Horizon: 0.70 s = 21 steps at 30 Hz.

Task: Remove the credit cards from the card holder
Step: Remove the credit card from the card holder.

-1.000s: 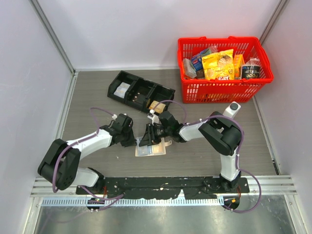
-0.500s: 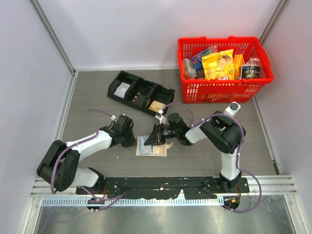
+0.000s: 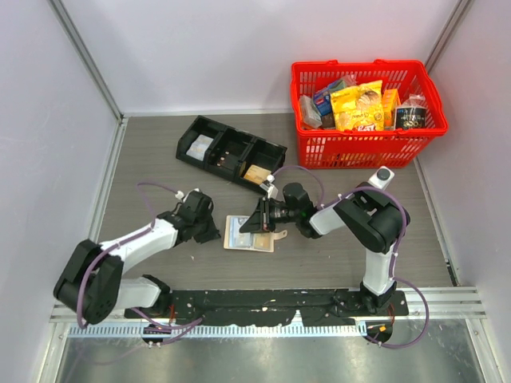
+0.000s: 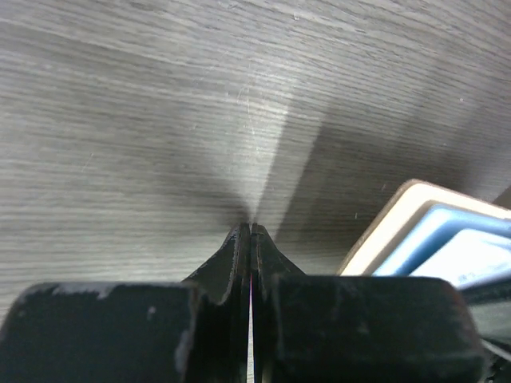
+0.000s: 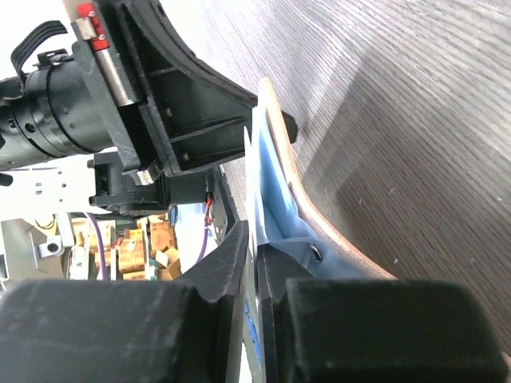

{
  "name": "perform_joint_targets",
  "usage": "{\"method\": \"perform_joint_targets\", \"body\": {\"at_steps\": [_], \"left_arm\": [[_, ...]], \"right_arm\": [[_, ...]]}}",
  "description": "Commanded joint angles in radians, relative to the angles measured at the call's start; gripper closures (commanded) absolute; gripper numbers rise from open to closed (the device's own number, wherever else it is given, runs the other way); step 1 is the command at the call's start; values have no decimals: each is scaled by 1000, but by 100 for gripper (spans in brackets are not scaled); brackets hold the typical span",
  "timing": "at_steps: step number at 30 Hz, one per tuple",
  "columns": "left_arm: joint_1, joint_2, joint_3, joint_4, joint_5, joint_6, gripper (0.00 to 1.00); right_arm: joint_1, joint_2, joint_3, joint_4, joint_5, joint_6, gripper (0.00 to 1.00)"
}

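Note:
The card holder (image 3: 242, 239) lies open on the table, tan outside with light blue inner faces. My right gripper (image 3: 255, 226) is at its left half, shut on the edge of a thin pale credit card (image 5: 256, 155) that stands against the wallet's blue lining; the tan cover (image 5: 277, 140) curves up beside it. My left gripper (image 3: 214, 234) is shut and empty, its tips on the bare table just left of the wallet. In the left wrist view my left gripper (image 4: 251, 231) points at the wood, with the wallet's corner (image 4: 415, 231) to the right.
A black three-compartment tray (image 3: 209, 158) with flat packets sits behind the wallet. A red basket (image 3: 363, 150) full of groceries stands at the back right. White walls close in the left, right and back sides.
My right gripper has pulled to the right with the card, and the wallet has shifted slightly with it. My left gripper has barely moved.

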Motion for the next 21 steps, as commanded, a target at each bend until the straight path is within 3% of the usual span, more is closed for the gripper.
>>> {"method": "perform_joint_targets", "body": {"at_steps": [1, 5, 7, 15, 21], "left_arm": [[8, -164, -26, 18, -3, 29, 94], [8, -349, -26, 41, 2, 49, 68], [9, -403, -34, 79, 50, 60, 63], [9, -362, -112, 360, 282, 52, 61], [25, -280, -109, 407, 345, 45, 66]], "right_arm": [[-1, -27, 16, 58, -20, -3, 88], [-1, -17, 28, 38, -17, -19, 93], [-1, -12, 31, 36, -15, -22, 95], [-1, -14, 37, 61, -33, -14, 99], [-1, -18, 36, 64, -36, -13, 99]]}}
